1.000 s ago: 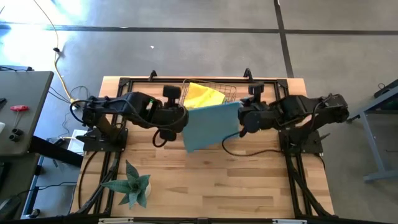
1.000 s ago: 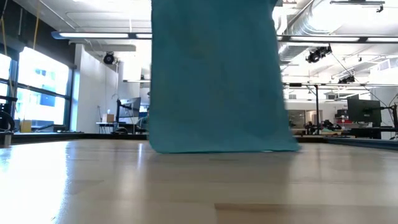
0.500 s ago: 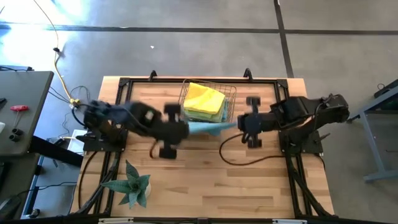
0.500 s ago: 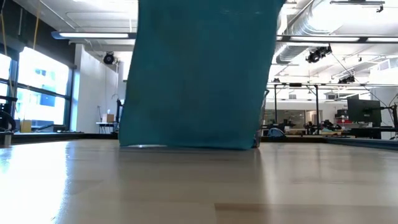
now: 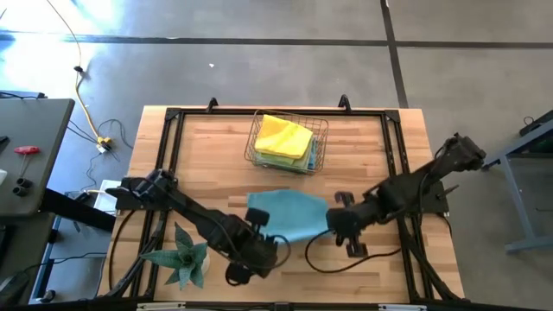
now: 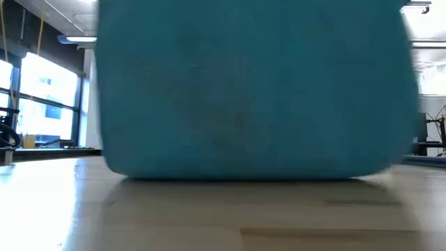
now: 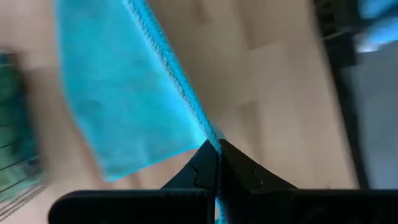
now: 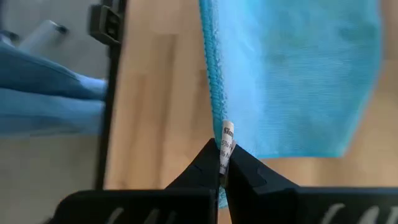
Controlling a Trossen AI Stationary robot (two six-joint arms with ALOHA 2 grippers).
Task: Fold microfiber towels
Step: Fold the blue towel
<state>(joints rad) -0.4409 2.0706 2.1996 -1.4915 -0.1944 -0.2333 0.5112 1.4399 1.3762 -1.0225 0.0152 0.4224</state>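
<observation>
Left gripper [image 5: 263,252] clamped on one corner of the blue towel [image 5: 289,216], near the front edge of the bench [image 5: 406,276], left of centre. Left wrist view shows its fingers [image 7: 200,171] pinched tight on the hemmed edge of the towel [image 7: 118,93]

Right gripper [image 5: 339,226] clamped on the other front corner, right of centre, also towards the front edge. Right wrist view: fingers [image 8: 239,171] closed on the stitched hem of the towel [image 8: 292,74] right at a small white care tag [image 8: 226,144]

Towel is light blue/teal, fine woven microfiber texture, overlocked hem. It's stretched between the two grippers: front edge lifted, rest draping back towards bench centre, back portion looks to lie on the wood. Low view is nearly filled by the towel [image 6: 251,87] hanging as a flat sheet, bottom edge at the tabletop, corners rounded, no obvious creases

Wire basket [image 5: 288,142] sits at the back edge, about centre, well apart from the blue towel. Yellow towel [image 5: 283,134] on top of the stack in it, a green one [image 5: 298,160] and a bit of blue showing underneath

Plant [image 5: 181,255] at the front-left corner, just beside the left arm
</observation>
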